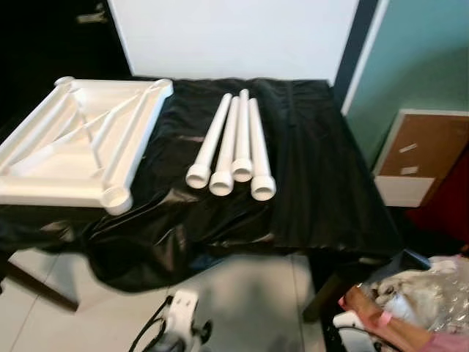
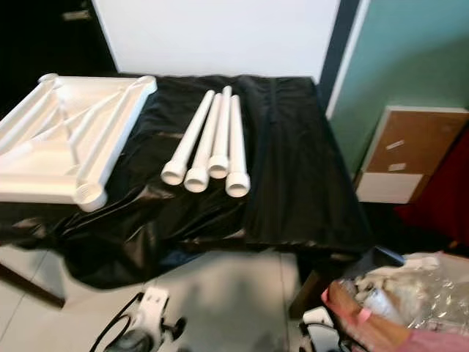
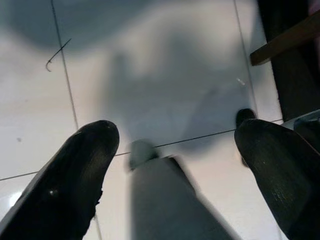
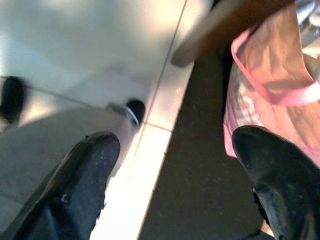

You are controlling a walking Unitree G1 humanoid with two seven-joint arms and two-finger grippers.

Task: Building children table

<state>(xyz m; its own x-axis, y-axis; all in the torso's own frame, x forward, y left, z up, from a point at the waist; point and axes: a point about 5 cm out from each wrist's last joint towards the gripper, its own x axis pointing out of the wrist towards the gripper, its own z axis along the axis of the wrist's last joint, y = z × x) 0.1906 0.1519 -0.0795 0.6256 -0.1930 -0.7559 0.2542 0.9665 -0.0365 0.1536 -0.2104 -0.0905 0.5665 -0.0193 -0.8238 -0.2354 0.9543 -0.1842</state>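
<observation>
A white plastic tabletop [image 1: 73, 147] lies upside down on the left of a table draped in black cloth [image 1: 315, 183]. Its ribs and round leg sockets [image 1: 116, 198] face up. Several white tube legs [image 1: 233, 147] lie side by side at the middle of the cloth, wide ends toward me. Both arms hang low in front of the table. My left gripper [image 3: 175, 150] is open over the pale floor tiles. My right gripper [image 4: 172, 145] is open too, above the floor beside a pink bag [image 4: 270, 75]. Neither holds anything.
The black cloth droops over the table's front edge [image 1: 146, 257]. A brown-faced board [image 1: 421, 158] leans on the teal wall at the right. The pink bag with crinkled plastic [image 1: 425, 301] sits on the floor at the lower right. A white panel [image 1: 234, 37] stands behind the table.
</observation>
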